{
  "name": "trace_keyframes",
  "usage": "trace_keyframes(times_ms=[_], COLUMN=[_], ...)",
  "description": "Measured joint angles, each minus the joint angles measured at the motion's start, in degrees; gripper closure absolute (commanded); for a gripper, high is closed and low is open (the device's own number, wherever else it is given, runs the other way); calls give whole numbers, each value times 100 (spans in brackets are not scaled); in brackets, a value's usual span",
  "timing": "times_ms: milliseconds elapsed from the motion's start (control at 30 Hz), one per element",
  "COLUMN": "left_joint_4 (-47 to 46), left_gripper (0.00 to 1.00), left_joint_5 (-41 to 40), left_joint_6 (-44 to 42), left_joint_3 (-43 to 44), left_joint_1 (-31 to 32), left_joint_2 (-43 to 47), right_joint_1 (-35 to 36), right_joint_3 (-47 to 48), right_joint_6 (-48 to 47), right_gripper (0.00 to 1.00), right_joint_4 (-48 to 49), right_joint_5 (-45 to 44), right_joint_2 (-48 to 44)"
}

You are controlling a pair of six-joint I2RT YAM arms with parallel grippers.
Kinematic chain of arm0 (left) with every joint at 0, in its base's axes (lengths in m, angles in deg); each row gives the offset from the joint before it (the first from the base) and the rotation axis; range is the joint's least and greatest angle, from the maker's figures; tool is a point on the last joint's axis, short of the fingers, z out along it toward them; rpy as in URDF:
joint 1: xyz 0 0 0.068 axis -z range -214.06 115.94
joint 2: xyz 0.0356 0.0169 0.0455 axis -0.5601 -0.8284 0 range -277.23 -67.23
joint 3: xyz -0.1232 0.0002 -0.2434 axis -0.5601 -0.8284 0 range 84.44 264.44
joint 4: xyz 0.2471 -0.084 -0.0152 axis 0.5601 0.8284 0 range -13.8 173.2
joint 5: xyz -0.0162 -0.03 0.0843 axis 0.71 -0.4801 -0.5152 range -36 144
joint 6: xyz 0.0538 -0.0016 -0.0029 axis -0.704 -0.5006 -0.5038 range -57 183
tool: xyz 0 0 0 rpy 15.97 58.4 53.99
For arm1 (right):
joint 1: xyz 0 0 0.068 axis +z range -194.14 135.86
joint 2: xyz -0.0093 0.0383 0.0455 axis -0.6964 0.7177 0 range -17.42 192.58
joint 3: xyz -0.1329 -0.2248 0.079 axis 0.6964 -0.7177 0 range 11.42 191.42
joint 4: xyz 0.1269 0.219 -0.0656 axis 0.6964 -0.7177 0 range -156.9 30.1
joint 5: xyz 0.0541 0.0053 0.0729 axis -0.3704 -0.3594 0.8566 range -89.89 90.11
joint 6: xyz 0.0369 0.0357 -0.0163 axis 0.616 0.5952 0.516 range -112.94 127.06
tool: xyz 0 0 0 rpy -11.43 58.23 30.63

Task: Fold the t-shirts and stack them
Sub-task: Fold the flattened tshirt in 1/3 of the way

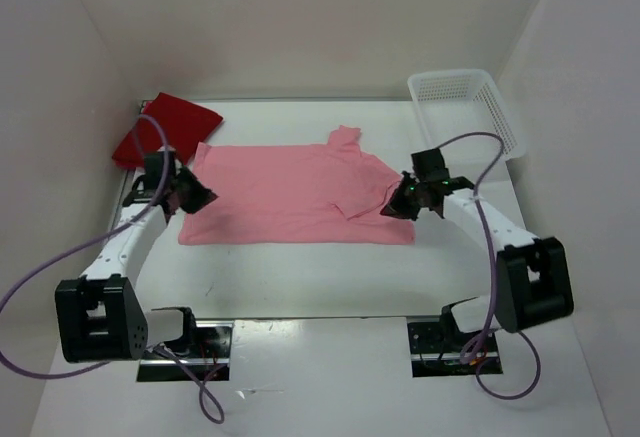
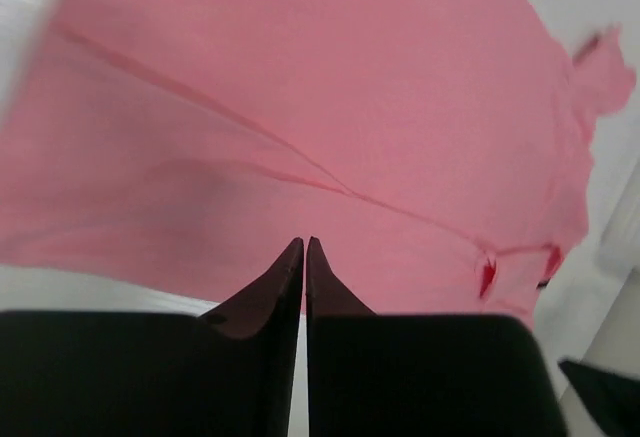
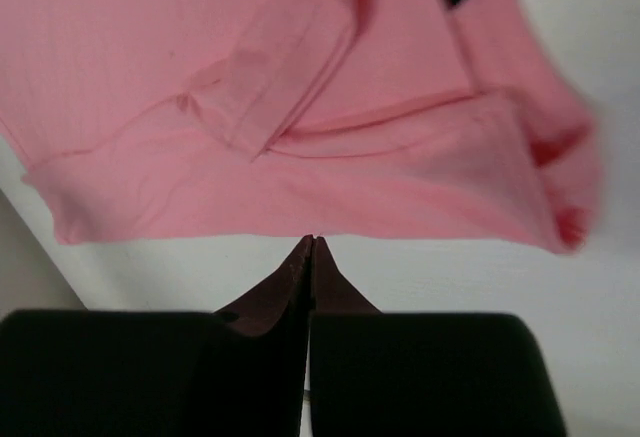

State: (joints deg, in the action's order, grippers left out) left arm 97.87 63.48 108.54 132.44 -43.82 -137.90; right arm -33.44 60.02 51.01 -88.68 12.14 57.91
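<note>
- Flat white table (image 1: 300, 287), walled in white on three sides; carries everything below.
- Large light pink short-sleeved cloth t-shirt (image 1: 290, 192): lies spread out across the middle of the table, between the two arms, with the collar at the right end. Mostly flat, with one flap doubled back over the body near the right end. Fills most of both wrist views.
- Two white-and-black jointed robot arms, left arm (image 1: 125, 242) and right arm (image 1: 495, 232): reach in from the near corners toward the two ends of the light pink shirt, each trailing a purple cable.
- White plastic mesh rectangular basket (image 1: 485, 107): sits in the far right corner against the wall, well apart from both shirts.
- Dark red folded cloth t-shirt (image 1: 170, 125): rests in the far left corner, just beside the far left corner of the light pink shirt, with the left arm's cable crossing in front of it.
- Left gripper (image 2: 305, 247), dark two-fingered: hangs over the left end of the light pink shirt, fingers drawn together to a thin slit. Cannot tell whether any cloth is caught at the tips, and the wrist view is blurred.
- Right gripper (image 3: 311, 245), dark two-fingered: sits at the shirt's right end, tips at the edge of the cloth, fingers pressed fully together with no cloth seen between them.
</note>
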Motion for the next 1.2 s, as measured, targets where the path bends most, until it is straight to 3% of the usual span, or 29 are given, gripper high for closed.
trace_keyframes(times_ms=[100, 133, 167, 300, 400, 1200], left_joint_4=[-501, -686, -837, -1248, -1456, -1882], left_gripper=[83, 83, 83, 82, 81, 79], left_joint_5=[-133, -127, -90, -68, -39, -267], left_joint_6=[98, 146, 205, 518, 717, 883], left_joint_3=[2, 4, 13, 35, 35, -568], left_joint_1=[1196, 1589, 1888, 2826, 3331, 3434], left_joint_2=[-232, -411, -625, -1412, -1628, -1740], right_joint_1=[546, 669, 752, 780, 780, 813], right_joint_3=[260, 343, 413, 625, 638, 597], right_joint_6=[-72, -92, -107, -179, -177, 313], right_gripper=[83, 71, 66, 57, 57, 55], right_joint_4=[476, 612, 756, 1082, 1250, 1609], right_joint_5=[103, 138, 181, 181, 63, -70], right_joint_2=[813, 1051, 1270, 1858, 2015, 2455])
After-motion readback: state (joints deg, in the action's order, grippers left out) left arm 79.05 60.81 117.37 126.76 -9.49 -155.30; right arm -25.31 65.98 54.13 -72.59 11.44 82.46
